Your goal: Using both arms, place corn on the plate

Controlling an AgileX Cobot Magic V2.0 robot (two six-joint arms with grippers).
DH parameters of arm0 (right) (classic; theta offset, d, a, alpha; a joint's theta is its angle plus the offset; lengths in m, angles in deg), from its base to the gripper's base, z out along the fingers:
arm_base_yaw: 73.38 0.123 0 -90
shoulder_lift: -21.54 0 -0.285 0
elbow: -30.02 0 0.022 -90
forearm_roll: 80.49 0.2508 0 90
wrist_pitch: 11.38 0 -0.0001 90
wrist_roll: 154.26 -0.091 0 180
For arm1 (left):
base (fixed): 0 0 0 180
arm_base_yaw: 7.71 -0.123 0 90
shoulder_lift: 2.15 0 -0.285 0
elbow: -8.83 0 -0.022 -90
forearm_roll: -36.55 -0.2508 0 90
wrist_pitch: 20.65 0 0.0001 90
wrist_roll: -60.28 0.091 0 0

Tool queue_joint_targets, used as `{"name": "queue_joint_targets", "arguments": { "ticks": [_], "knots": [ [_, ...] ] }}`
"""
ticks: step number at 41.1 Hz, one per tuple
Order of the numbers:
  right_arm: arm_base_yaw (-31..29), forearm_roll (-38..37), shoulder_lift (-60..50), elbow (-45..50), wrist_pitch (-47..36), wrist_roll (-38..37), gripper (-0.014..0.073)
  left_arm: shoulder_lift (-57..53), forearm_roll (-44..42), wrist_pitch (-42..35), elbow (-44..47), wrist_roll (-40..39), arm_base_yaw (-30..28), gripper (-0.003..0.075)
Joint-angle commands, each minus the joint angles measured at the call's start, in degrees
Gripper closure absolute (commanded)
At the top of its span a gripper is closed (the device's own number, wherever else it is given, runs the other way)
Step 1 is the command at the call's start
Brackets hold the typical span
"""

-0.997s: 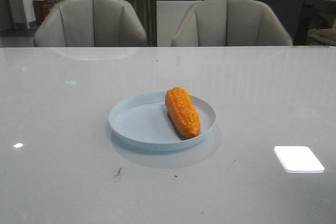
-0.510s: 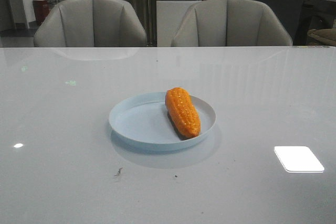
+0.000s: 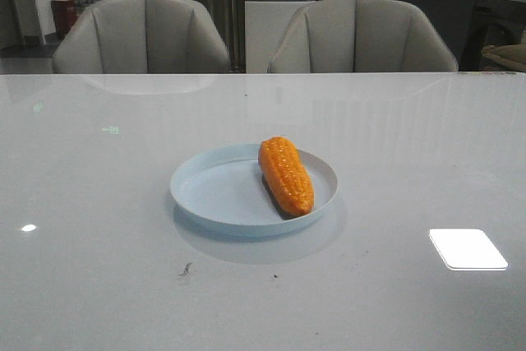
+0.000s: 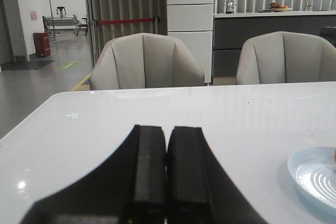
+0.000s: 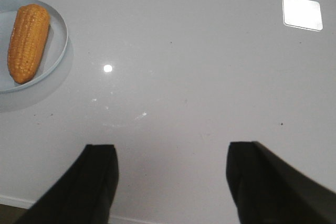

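An orange corn (image 3: 286,175) lies on the right half of the pale blue plate (image 3: 214,199) at mid-table, its narrow end toward the near rim. The right wrist view shows the same corn (image 5: 27,42) on the plate (image 5: 59,45), well away from my right gripper (image 5: 170,150), which is open over bare table with nothing between its fingers. My left gripper (image 4: 167,129) is shut, its two black fingers pressed together and holding nothing; a slice of the plate (image 4: 310,174) shows off to one side of it. Neither arm appears in the front view.
Two grey chairs (image 3: 141,34) (image 3: 362,34) stand behind the table's far edge. A flat white rectangle (image 3: 467,249) lies on the glossy tabletop at the near right. Small dark specks (image 3: 185,269) mark the surface in front of the plate.
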Motion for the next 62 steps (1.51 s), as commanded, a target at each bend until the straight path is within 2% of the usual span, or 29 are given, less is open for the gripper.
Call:
{"name": "queue_joint_targets", "arguments": {
  "ticks": [1, 20, 26, 29, 42, 45, 56, 62],
  "knots": [
    [-0.1, 0.2, -0.1, -1.4, -4.0, 0.0, 0.0052, -1.0, 0.0, -4.2, 2.2, -0.5, 0.3, 0.0624],
    [-0.1, 0.2, -0.1, -1.4, -4.0, 0.0, 0.0052, -1.0, 0.0, -4.2, 2.2, -0.5, 0.3, 0.0624],
    [-0.1, 0.1, -3.8, -1.4, -2.9, 0.0, 0.0068, -1.0, 0.0, -4.2, 2.2, -0.5, 0.3, 0.0624],
    [-0.1, 0.1, -6.9, -1.4, -2.7, 0.0, 0.0118, -1.0, 0.0, -4.2, 2.2, -0.5, 0.3, 0.0624],
    [-0.1, 0.8, -22.3, 2.0, -4.3, 0.0, 0.0454, -1.0, 0.0, -4.2, 2.2, -0.5, 0.3, 0.0624],
    [-0.1, 2.5, -25.6, 5.8, -7.6, 0.0, 0.0547, -1.0, 0.0, -4.2, 2.2, -0.5, 0.3, 0.0624],
    [-0.1, 11.7, -33.8, 23.0, -28.4, 0.0, 0.0537, -1.0, 0.0, -4.2, 2.2, -0.5, 0.3, 0.0624],
    [0.1, 12.3, -36.2, 31.2, -37.7, 0.0, 0.0537, -1.0, 0.0, -4.2, 2.2, -0.5, 0.3, 0.0624]
  ]
}}
